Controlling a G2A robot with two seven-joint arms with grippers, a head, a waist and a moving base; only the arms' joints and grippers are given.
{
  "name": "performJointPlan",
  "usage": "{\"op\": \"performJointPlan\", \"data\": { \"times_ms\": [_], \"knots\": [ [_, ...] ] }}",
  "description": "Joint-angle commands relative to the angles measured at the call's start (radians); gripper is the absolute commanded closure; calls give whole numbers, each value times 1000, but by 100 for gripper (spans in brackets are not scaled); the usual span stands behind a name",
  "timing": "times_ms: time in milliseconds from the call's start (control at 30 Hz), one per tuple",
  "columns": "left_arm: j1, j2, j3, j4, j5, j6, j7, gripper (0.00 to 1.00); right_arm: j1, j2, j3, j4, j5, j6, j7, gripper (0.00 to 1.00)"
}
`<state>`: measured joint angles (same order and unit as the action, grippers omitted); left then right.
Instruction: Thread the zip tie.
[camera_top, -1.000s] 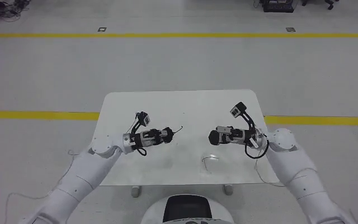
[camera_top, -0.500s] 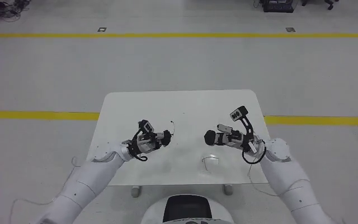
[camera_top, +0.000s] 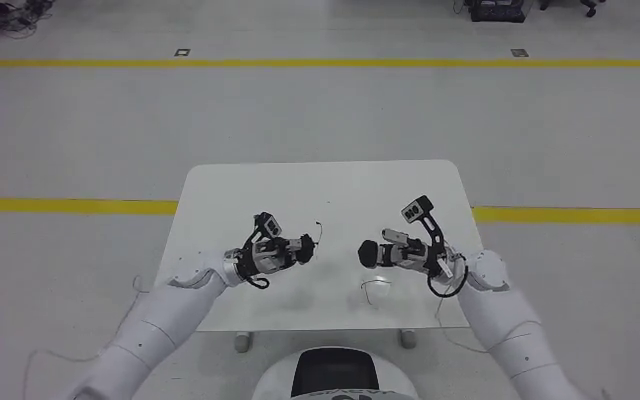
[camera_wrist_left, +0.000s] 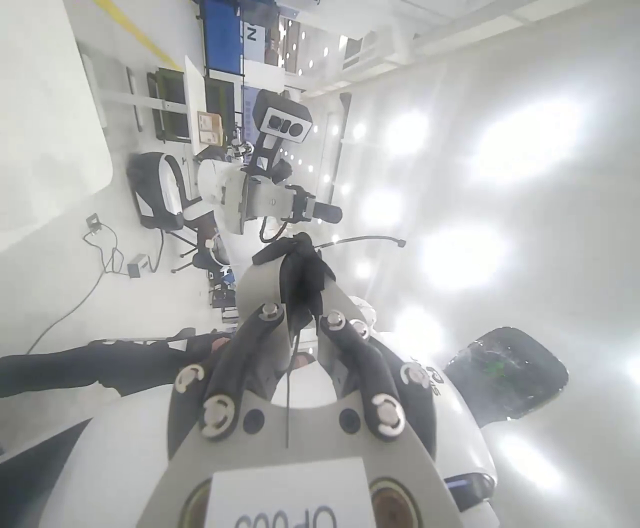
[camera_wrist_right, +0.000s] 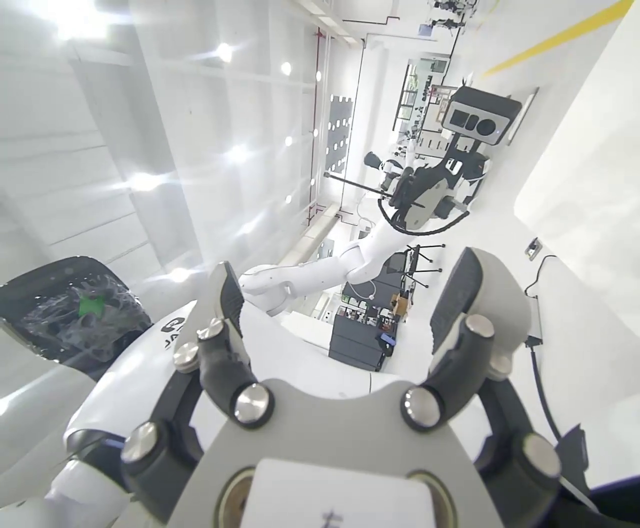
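Presenting the thin black plastic zip tie (camera_wrist_left: 360, 240) for threading.
Left jaws are pinching it above the white counter's (camera_top: 300, 185) middle, free end projecting, likely so the wide, empty right jaws can take it.

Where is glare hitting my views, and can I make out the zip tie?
Left wrist view: ceiling lights bloom into large white patches, yet the zip tie shows as a thin dark line against them, pinched in the left gripper. Right wrist view: flare around the lights, fisheye bending; the right gripper is open. Top view: even light, only a small glare spot on the table.
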<state>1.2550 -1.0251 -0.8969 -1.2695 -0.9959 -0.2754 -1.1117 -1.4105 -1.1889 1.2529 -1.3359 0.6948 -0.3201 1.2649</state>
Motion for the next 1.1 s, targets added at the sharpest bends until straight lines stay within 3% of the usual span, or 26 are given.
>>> {"op": "performJointPlan", "data": {
  "times_ms": [0, 167, 400, 633, 1000, 1067],
  "knots": [
    [12, -2, -1, -7, -18, -15, -4, 100, -4, -6, -20, 30, 75, -13, 38, 0],
    [24, -9, -1, -1, -44, -53, -38, 100, 22, -25, -56, 125, 173, -20, 125, 0],
    [27, -22, 0, 1, -59, -65, -92, 100, 32, -50, -98, 144, 193, -20, 125, 0],
    [34, -39, -6, -1, -33, -65, -77, 100, 50, -63, -120, 168, 153, -20, 125, 0],
    [41, -41, -7, -8, -16, -52, -27, 100, 45, -65, -119, 139, 139, -20, 100, 0],
    [48, -43, -7, -9, -14, -64, -26, 100, 36, -67, -118, 131, 163, -20, 104, 0]
  ]
}}
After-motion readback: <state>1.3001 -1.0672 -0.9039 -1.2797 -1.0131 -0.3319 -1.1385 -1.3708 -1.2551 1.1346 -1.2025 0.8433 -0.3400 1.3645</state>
